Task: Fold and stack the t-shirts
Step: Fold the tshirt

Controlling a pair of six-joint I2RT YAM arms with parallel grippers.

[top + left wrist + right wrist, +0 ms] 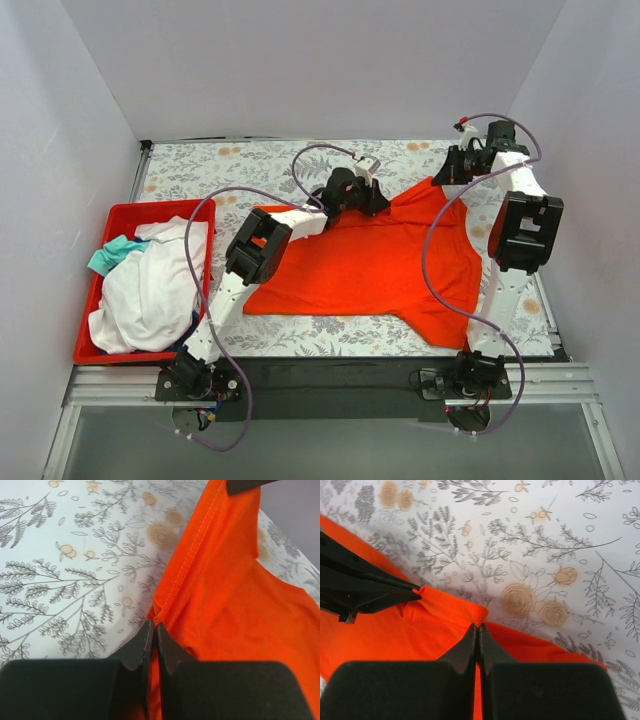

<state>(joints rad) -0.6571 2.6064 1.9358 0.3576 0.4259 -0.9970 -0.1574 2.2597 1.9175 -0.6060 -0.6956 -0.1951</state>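
The orange-red t-shirt (375, 262) lies spread over the middle of the flowered table. My left gripper (377, 203) is shut on the shirt's far edge (200, 605), near its hem seam. My right gripper (440, 180) is shut on the same far edge a little to the right, pinching a fold of orange cloth (455, 610). The left gripper's black fingers (365, 587) show in the right wrist view, close beside mine. White and teal shirts (150, 285) lie crumpled in the bin at the left.
A red plastic bin (90, 350) sits at the table's left side. The flowered tablecloth (240, 165) shows bare along the back. White walls enclose the table at the left, back and right.
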